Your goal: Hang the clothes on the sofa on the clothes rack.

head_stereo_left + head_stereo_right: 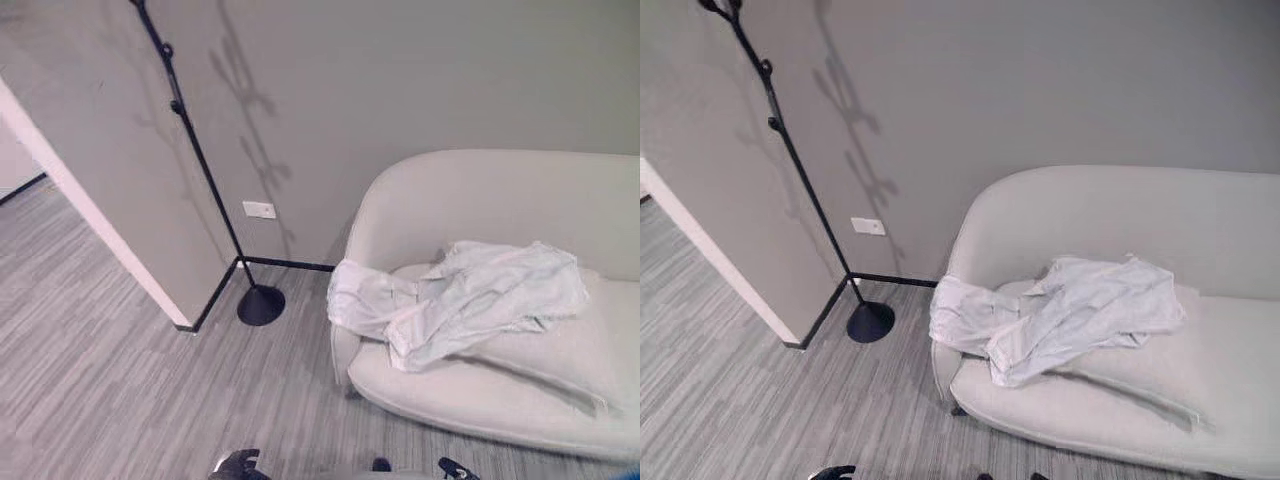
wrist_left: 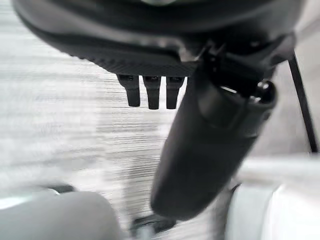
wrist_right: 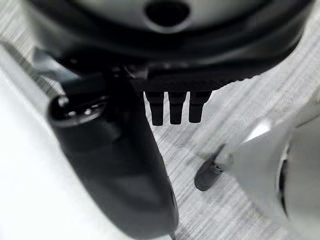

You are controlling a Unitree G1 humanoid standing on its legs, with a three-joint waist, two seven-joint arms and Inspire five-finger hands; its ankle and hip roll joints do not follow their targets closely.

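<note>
A crumpled white garment (image 1: 470,295) lies on the seat of a cream sofa (image 1: 500,200), one end draped over the sofa's left arm. A black clothes rack (image 1: 205,170) stands in the wall corner to the left of the sofa, on a round base (image 1: 260,305), with pegs (image 1: 767,68) along its thin pole. My left hand (image 2: 150,50) hangs over the grey floor with its fingers (image 2: 152,94) straight and nothing in it. My right hand (image 3: 175,60) hangs the same way, open and holding nothing, beside something white.
A grey partition wall (image 1: 100,180) juts out at the left and ends just left of the rack's base. A white wall socket (image 1: 259,209) sits low behind the pole. Grey striped carpet (image 1: 120,380) spreads in front of the sofa and rack.
</note>
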